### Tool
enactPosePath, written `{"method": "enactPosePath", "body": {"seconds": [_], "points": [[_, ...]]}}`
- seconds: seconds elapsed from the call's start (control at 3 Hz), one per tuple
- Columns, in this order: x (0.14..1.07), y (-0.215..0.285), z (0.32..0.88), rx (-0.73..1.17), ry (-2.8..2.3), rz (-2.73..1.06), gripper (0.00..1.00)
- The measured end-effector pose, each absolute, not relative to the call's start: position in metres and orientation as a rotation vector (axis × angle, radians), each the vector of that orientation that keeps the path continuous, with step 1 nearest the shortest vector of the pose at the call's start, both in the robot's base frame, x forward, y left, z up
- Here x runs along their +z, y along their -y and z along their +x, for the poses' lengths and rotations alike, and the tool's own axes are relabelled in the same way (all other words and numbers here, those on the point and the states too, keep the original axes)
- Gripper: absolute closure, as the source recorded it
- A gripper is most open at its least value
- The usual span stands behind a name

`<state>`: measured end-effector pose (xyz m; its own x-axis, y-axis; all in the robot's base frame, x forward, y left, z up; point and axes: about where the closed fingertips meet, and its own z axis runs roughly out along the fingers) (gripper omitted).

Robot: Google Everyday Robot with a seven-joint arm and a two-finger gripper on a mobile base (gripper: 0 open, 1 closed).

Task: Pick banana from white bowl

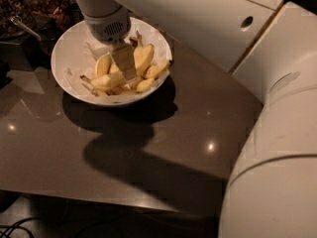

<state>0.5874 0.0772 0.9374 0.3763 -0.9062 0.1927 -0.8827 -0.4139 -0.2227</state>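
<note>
The white bowl point(68, 58) stands on the dark table at the back left, lined with white paper and holding several yellow bananas. The banana point(105, 81), the longest one, lies across the front of the bowl with its dark stem end to the left. Shorter, stubby bananas point(144, 56) lie behind and to the right of it. My gripper point(124, 66) reaches straight down from the white wrist into the middle of the bowl. It is among the bananas, just above and behind the long banana. It hides part of the pile.
Dark containers point(29, 6) with a metal spoon point(23, 27) stand behind the bowl at the back left. My white arm point(267, 108) fills the right side of the view. The brown table point(163, 133) ends at its front edge low in the view.
</note>
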Motion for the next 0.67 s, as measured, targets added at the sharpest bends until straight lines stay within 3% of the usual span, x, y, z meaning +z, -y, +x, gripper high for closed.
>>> {"method": "enactPosePath", "body": {"seconds": [0.67], "points": [[0.908, -0.077, 0.598, -0.422, -1.701, -2.58, 0.35]]}}
